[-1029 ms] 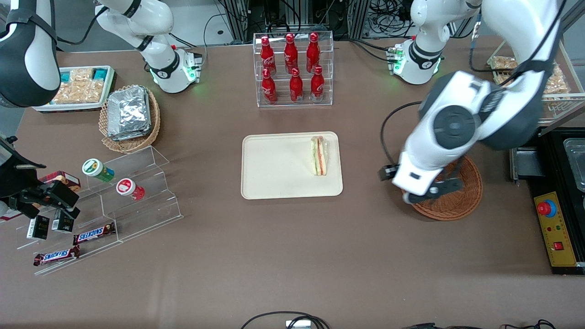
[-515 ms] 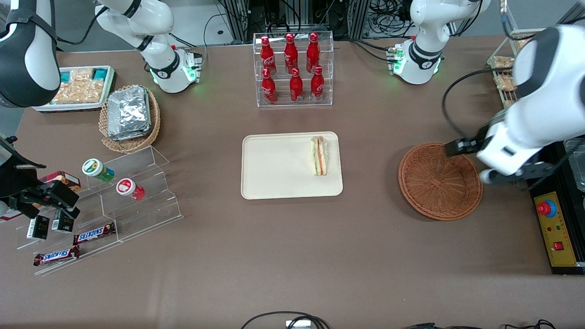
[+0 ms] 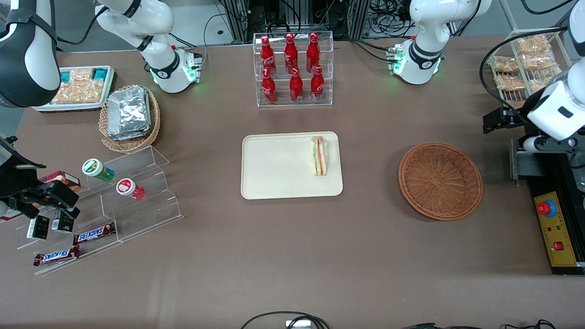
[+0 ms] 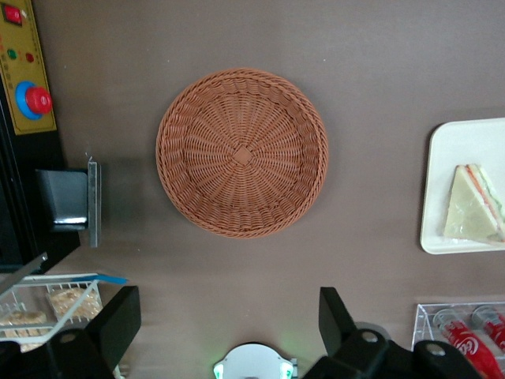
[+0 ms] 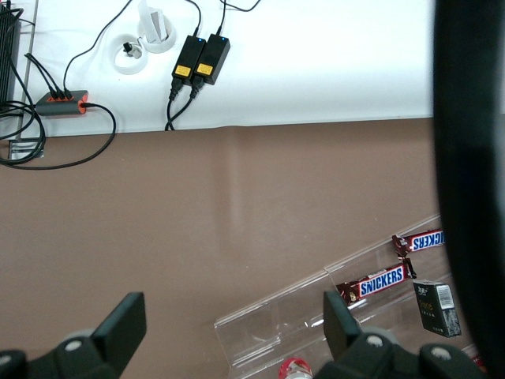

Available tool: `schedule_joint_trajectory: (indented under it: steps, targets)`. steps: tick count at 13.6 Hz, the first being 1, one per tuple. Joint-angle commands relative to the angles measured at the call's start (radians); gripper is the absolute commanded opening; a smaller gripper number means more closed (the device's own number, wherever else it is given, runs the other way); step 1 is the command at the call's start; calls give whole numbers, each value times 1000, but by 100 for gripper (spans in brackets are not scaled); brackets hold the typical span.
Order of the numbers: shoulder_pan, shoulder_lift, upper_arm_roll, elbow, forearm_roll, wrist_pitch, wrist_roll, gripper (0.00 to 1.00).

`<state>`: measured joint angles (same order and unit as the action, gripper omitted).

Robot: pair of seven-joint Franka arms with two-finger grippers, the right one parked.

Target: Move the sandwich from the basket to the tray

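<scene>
Checking in from the remote desk. Going big to small: the brown table (image 3: 292,256) fills the front frame, and dead centre of it sits the cream tray (image 3: 274,169). The reddish wicker basket (image 3: 440,181) is at mid-height too, well apart from the tray toward the working arm's end, and there's nothing in it.

The left gripper (image 4: 229,324) hangs high up near the working arm's end of the table, clear of the basket. Its fingers (image 4: 118,320) are spread wide and holding nothing.

The sandwich (image 3: 319,156) is already on the tray, close to the rim nearest the basket. I can't quite tell if it's lying flat or propped on an edge.

So I'd call the job basically done.

If I had to regrab it, I'd guess it's light and squishy, with slippery wrap. I'd pinch gently across the two bread faces at the thick middle, not the thin tip.
</scene>
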<state>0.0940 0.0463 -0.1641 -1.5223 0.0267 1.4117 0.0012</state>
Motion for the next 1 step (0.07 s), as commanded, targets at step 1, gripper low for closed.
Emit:
schedule_joint_trajectory:
  steps: [1]
  targets:
    - [-19,-29,18,-15,-10,-7,43,100]
